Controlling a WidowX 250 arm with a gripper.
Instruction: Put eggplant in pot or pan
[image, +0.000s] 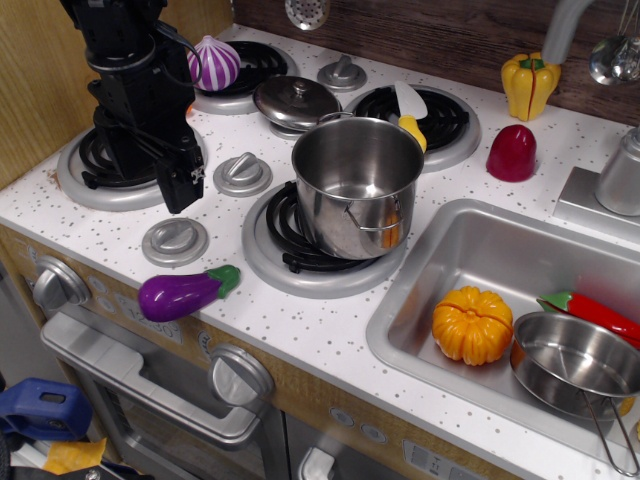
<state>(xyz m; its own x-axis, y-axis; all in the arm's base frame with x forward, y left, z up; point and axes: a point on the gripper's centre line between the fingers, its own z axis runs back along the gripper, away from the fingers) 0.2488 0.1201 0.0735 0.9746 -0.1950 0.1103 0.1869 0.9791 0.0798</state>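
End effector (182, 185) above stove; eggplant (185, 292) near edge.

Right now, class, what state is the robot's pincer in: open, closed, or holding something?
Pincer: open, holding nothing. The eggplant lies apart from it, at the counter's front edge.

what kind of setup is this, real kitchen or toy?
Most likely a toy play kitchen: plastic eggplant on a speckled white counter with moulded burners, and plastic pumpkin in the small sink. The steel pot looks real.
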